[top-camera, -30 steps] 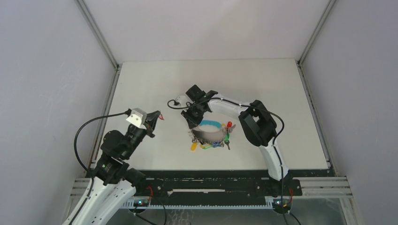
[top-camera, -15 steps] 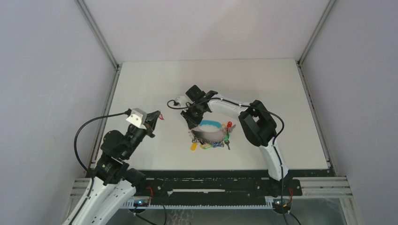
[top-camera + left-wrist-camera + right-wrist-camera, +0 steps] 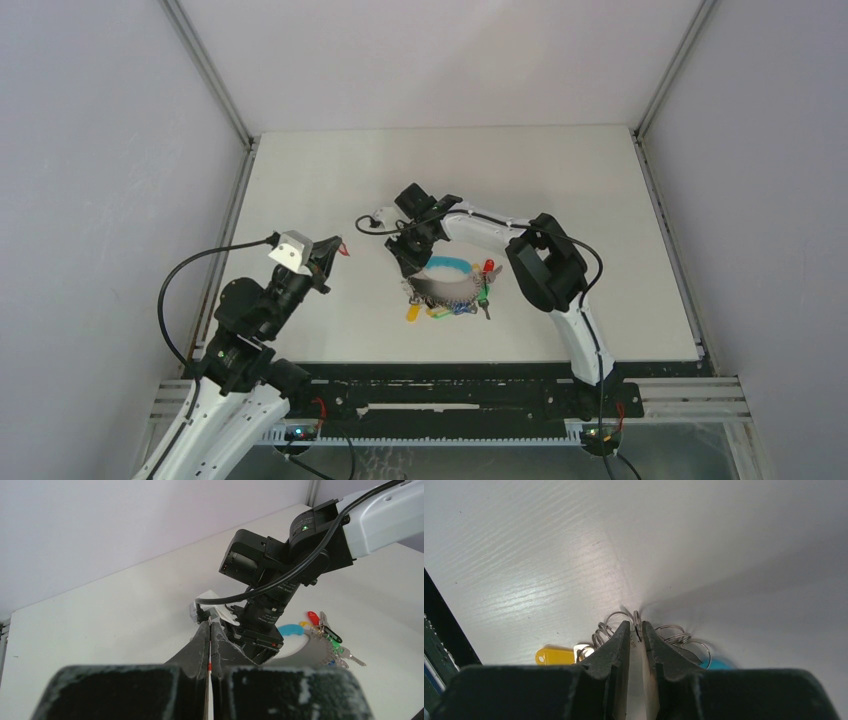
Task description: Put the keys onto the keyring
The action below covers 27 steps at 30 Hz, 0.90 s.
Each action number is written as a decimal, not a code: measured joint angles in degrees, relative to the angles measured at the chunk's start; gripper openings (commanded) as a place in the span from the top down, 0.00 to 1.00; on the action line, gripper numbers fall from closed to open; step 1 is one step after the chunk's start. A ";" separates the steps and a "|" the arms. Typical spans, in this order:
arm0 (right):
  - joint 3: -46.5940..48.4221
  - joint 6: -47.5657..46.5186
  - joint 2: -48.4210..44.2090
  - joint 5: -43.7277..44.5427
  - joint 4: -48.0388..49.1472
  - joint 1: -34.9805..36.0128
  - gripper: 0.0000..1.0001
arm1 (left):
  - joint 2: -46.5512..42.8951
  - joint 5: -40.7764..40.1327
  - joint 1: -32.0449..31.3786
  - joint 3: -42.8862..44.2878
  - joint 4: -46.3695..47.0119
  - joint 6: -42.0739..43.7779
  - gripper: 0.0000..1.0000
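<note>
The keyring lies mid-table, part light-blue band and part grey mesh, with coloured-tagged keys round its rim. My right gripper stands over its left edge. In the right wrist view the right gripper is shut on the ring's rim among small wire rings. My left gripper is raised at the left, apart from the ring. It is shut and holds no key. In the left wrist view the left gripper shows only a thin red sliver between the shut fingers.
A red tag hangs on the ring's right side, with green, yellow and blue tags near it. A yellow tag lies left of the right fingers. Grey walls and metal posts enclose the white table.
</note>
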 measured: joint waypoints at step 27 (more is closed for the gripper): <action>-5.38 -1.51 -4.94 1.75 0.48 0.28 1.00 | 0.00 0.15 0.00 0.00 0.00 -0.02 1.00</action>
